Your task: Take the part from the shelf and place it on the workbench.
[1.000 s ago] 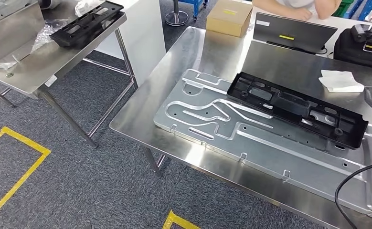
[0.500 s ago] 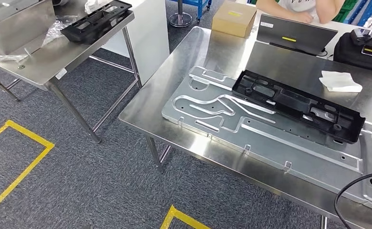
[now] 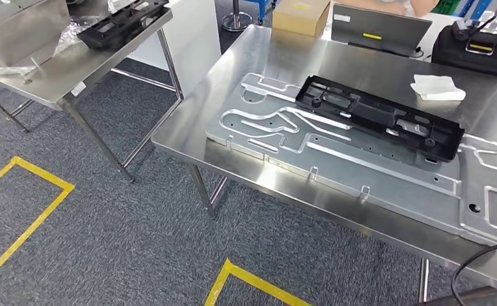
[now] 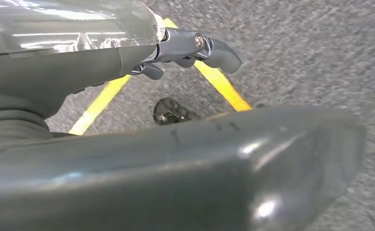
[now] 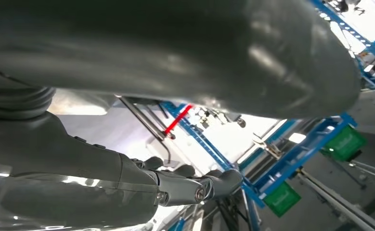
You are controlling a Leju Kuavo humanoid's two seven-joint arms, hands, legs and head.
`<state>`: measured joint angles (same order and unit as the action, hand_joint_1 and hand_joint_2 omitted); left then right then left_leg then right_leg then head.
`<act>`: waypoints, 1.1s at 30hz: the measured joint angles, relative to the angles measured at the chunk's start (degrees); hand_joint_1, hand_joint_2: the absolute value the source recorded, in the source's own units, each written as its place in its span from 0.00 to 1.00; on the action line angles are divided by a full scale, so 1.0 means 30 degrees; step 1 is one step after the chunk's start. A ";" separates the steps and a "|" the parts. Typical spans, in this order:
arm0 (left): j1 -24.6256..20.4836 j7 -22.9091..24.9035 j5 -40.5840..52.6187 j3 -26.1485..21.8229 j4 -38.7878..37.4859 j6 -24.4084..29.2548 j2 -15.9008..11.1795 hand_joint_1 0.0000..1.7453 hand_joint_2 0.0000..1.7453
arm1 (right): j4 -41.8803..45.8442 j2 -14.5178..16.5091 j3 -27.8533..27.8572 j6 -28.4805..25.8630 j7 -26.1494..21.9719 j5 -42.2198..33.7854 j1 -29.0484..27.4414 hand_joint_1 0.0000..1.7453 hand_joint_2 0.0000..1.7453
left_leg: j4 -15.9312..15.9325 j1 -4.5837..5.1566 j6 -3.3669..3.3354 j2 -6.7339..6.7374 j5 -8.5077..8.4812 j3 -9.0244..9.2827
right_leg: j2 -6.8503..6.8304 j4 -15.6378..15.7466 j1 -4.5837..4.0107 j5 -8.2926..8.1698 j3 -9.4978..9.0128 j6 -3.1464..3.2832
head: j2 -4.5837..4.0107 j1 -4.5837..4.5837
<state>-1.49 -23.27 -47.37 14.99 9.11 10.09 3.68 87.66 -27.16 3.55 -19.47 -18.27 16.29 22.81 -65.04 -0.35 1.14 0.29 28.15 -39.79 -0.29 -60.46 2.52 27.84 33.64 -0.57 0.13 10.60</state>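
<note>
Nearest, yellow tape (image 3: 245, 280) marks the grey carpet (image 3: 124, 236) just short of the workbench (image 3: 277, 57), and a black cable (image 3: 482, 261) loops over the bench's near right corner. The left hand (image 4: 195, 48) hangs low over that carpet and tape, fingers (image 4: 219, 50) loosely extended and apart with nothing in them. The right hand (image 5: 195, 185) also holds nothing, fingers (image 5: 224, 182) stretched out and lightly curved, with blue racking (image 5: 291, 154) and green bins (image 5: 344, 142) beyond it. On the bench lies a large machined plate (image 3: 360, 166), running along its length, and the black part (image 3: 378, 116) rests flat on the plate's far edge, slanting with it. Past the part, toward the bench's far right, sits a folded white cloth (image 3: 437, 88). Beyond that come a dark panel (image 3: 378, 30), a black case (image 3: 478, 50) and a cardboard box (image 3: 300, 16) at the bench's far end. Left of the bench, well apart, stands a smaller steel table (image 3: 60, 70) carrying a second black part (image 3: 121, 22) (same kind, as far as I can see) beside crumpled clear plastic (image 3: 73, 35) and a metal box (image 3: 19, 29).
</note>
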 joint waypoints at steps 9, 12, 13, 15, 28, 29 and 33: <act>-0.0117 0.0392 0.0355 0.0244 0.0000 -0.0736 -0.0029 0.00 0.00 | 0.2145 0.0049 0.2506 -0.0050 0.0136 0.0981 -0.3577 0.00 0.00 | 0.1621 0.0353 -0.0707 0.0674 0.0860 0.3931 | -0.1153 0.0063 -0.0390 -0.1390 0.1368 -0.0020 | 0.0002 -0.0002; -0.0153 0.0428 0.0355 0.0355 0.0000 -0.0792 -0.0022 0.00 0.00 | 0.2668 0.0195 0.3114 0.0198 0.0113 0.1586 -0.4130 0.00 0.00 | 0.2759 0.0522 -0.0969 0.0617 0.0559 0.4211 | -0.1528 0.0405 -0.0252 -0.1916 0.1323 -0.0377 | 0.0002 0.0000; -0.0177 0.0401 0.0353 0.0371 0.0000 -0.0774 -0.0004 0.00 0.00 | 0.2714 0.0255 0.3155 0.0282 0.0142 0.1863 -0.4159 0.00 0.00 | 0.2943 0.0510 -0.1107 0.0518 0.0234 0.4093 | -0.1377 0.0403 -0.0228 -0.1769 0.1374 -0.0478 | 0.0000 0.0002; -0.0236 0.0348 0.0350 0.0395 0.0000 -0.0711 0.0032 0.00 0.00 | 0.2732 0.0315 0.3215 0.0415 0.0207 0.2310 -0.4133 0.00 0.00 | 0.3218 0.0423 -0.1363 0.0381 -0.0357 0.3820 | -0.0804 -0.0028 -0.0224 -0.0816 0.1564 -0.0558 | -0.0001 -0.0004; -0.0278 0.0231 0.0244 0.0403 0.0004 -0.0144 0.0499 0.00 0.00 | 0.1210 0.0410 0.3002 0.0905 0.0371 0.3907 -0.2154 0.00 0.00 | 0.2072 0.0598 -0.0881 -0.1658 -0.3145 -0.0066 | 0.1014 0.0645 -0.0248 0.1285 -0.1931 -0.0193 | -0.0002 0.0006; -0.0242 0.0250 0.0244 0.0403 0.0002 -0.0139 0.0528 0.00 0.00 | 0.1029 0.0432 0.2881 0.0949 0.0413 0.4008 -0.1889 0.00 0.00 | 0.2017 0.0576 -0.0759 -0.1663 -0.3075 -0.0204 | 0.0784 0.0668 -0.0210 0.1080 -0.1769 -0.0055 | -0.0002 0.0011; -0.0207 0.0348 0.0288 0.0413 0.0000 -0.0166 0.0672 0.00 0.00 | 0.0776 0.0516 0.2467 0.1129 0.0830 0.4503 -0.1246 0.00 0.00 | -0.1279 0.0249 -0.0121 -0.0541 0.0267 -0.1159 | -0.0143 0.0709 -0.0188 0.0120 -0.0767 0.0270 | 0.0000 0.0020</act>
<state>-2.12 -22.23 -46.51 16.23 9.11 9.59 5.70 89.99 -25.62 10.95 -16.08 -15.78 29.80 19.08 -68.87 0.40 0.78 -1.33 28.95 -43.27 -0.72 -58.33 1.96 28.20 31.34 0.24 0.13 10.66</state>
